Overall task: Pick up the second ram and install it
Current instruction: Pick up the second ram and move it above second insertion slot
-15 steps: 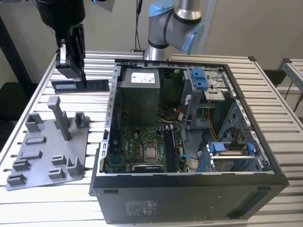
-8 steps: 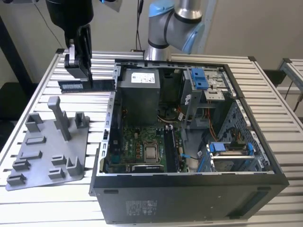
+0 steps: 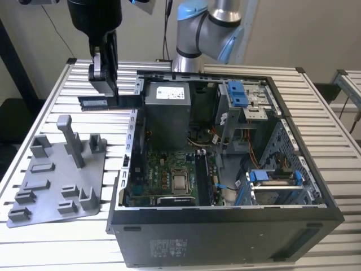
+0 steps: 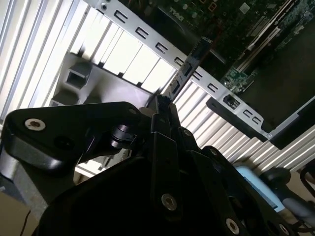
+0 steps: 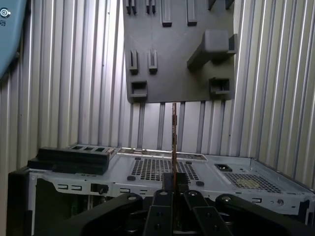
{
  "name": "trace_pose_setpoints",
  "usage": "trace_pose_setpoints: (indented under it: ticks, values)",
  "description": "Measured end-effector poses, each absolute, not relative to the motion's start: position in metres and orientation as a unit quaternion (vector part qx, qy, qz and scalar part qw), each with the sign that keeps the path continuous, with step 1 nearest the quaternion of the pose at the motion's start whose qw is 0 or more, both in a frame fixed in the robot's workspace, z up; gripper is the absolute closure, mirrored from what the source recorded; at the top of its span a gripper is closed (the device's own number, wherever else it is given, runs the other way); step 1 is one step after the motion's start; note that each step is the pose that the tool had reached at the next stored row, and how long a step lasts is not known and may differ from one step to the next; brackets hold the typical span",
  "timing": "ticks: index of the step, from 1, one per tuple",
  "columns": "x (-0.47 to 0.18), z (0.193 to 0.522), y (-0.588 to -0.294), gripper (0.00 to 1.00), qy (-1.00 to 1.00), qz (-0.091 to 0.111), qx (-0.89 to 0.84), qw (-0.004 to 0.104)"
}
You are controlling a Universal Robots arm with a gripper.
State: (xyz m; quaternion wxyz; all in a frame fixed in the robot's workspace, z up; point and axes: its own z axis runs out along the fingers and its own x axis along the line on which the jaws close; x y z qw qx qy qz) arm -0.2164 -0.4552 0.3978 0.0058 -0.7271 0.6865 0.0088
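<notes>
My gripper (image 3: 104, 89) hangs over the slatted table at the exterior view's upper left, just outside the open computer case (image 3: 293, 186). It is shut on the second ram (image 3: 97, 102), a thin black stick with a pale label, held level below the fingers. The ram appears edge-on in the first wrist view and with its face at a slant in the second, sticking out from the closed fingertips (image 5: 166, 196): the ram (image 5: 174, 137) points toward the grey plate, and the ram (image 4: 189, 66) crosses the case's metal edge. The motherboard (image 3: 169, 175) with its memory slots (image 3: 205, 175) lies inside the case.
A grey fixture plate (image 3: 56, 180) with upright posts lies on the table at the exterior view's left. Inside the case are a grey power supply (image 3: 167, 110), drive cages with blue tabs (image 3: 240, 93) and loose cables. The arm's base (image 3: 197, 39) stands behind the case.
</notes>
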Motion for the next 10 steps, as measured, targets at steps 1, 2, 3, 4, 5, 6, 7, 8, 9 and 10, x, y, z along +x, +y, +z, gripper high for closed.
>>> trace_pose_setpoints:
  ticks: [1,2,3,4,5,6,7,8,9,10]
  values:
    - [-0.214,0.398,-0.455,0.86,0.686,0.009,-0.727,0.006]
    - [-0.213,0.398,-0.455,0.86,0.686,0.009,-0.727,0.006]
    - [-0.211,0.398,-0.455,0.86,0.686,0.009,-0.727,0.006]
    - [-0.209,0.398,-0.454,0.86,0.686,0.009,-0.727,0.006]
    - [-0.207,0.398,-0.454,0.86,0.686,0.009,-0.727,0.006]
    - [-0.206,0.398,-0.454,0.86,0.686,0.009,-0.727,0.006]
    - [-0.204,0.398,-0.454,0.86,0.686,0.009,-0.727,0.006]
    - [-0.202,0.398,-0.454,0.86,0.686,0.009,-0.727,0.006]
    - [-0.200,0.398,-0.454,0.86,0.686,0.009,-0.727,0.006]
    - [-0.198,0.398,-0.453,0.86,0.686,0.009,-0.727,0.006]
